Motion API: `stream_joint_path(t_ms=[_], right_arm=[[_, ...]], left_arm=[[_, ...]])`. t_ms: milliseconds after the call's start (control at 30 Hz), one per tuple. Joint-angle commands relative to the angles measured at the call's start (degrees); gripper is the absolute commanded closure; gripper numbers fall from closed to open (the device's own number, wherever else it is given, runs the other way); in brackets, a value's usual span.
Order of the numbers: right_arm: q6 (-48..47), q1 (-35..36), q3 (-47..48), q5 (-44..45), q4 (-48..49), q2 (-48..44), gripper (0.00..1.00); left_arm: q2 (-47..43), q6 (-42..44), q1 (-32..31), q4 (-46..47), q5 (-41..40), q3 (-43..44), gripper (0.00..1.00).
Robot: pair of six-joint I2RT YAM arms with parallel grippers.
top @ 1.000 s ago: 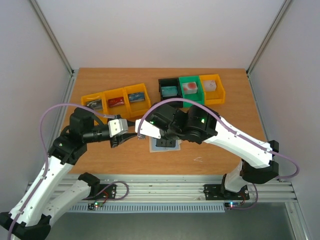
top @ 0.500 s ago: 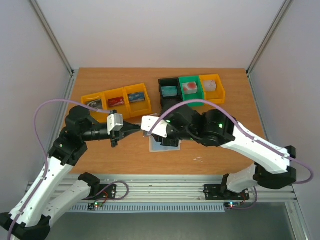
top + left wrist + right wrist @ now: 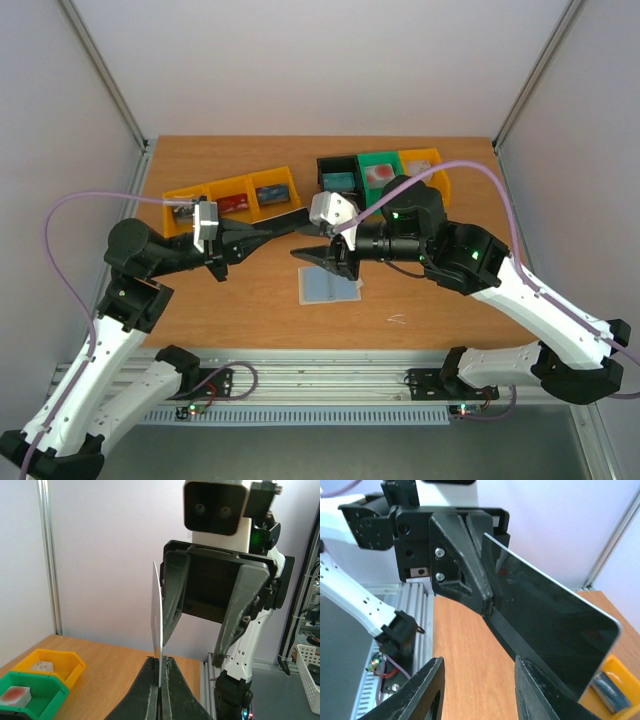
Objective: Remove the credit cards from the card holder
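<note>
Arms now raised away from card holder [image 3: 330, 288], flat below right gripper [image 3: 322, 260], whose jaws stand apart, empty. Left gripper [image 3: 160, 667] closed on credit card [image 3: 157, 605] edge, upright. Card light, stiff, slippery: pinch edge firmly.

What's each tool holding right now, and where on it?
Left tool is shut on a credit card, pinching a narrow strip along one edge. Right tool is open, holding nothing.

Right gripper [image 3: 192, 650] faces left gripper [image 3: 160, 666]; yellow bins [image 3: 213, 186] beyond
</note>
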Motion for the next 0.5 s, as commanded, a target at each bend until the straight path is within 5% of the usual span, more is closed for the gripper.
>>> stream_joint_path(t_ms=[0, 267, 467], right_arm=[[7.33, -4.38, -0.78, -8.34, 6.31, -0.71, 0.60], [12.49, -15.23, -1.00, -14.72, 3.22, 0.24, 0.52], [13.86, -15.43, 3.89, -26.16, 0.57, 4.09, 0.46]], left_arm=[[-0.98, -1.90, 0.20, 4.09, 2.23, 0.86, 1.00], [-1.47, -1.02, 0.21, 3.70, 2.45, 1.23, 1.00], [-1.16, -1.28, 0.22, 3.80, 2.13, 1.20, 1.00]])
